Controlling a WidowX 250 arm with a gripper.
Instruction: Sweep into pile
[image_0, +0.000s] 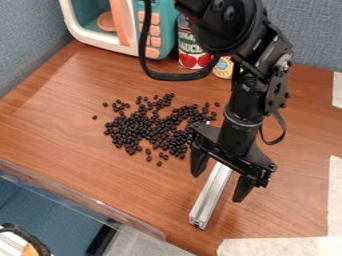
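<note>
The gripper (221, 180) hangs right of the beans, its two fingers spread wide apart. Between and beyond them runs a silver metal bar (211, 194), its upper end hidden behind the gripper and its lower end pointing toward the front edge. I cannot tell whether the gripper's body touches the bar, but neither finger closes on it. Many small dark beans (143, 127) lie in a loose, uneven patch left of the gripper, with several strays around its borders.
A teal and white toy microwave (163, 30) stands at the back left, beside a sauce can (192, 47) and a smaller yellow-labelled can (224, 68). White paper or tape (280, 246) lies along the front right. A clear strip (80, 195) borders the wooden table's (73, 142) front left edge.
</note>
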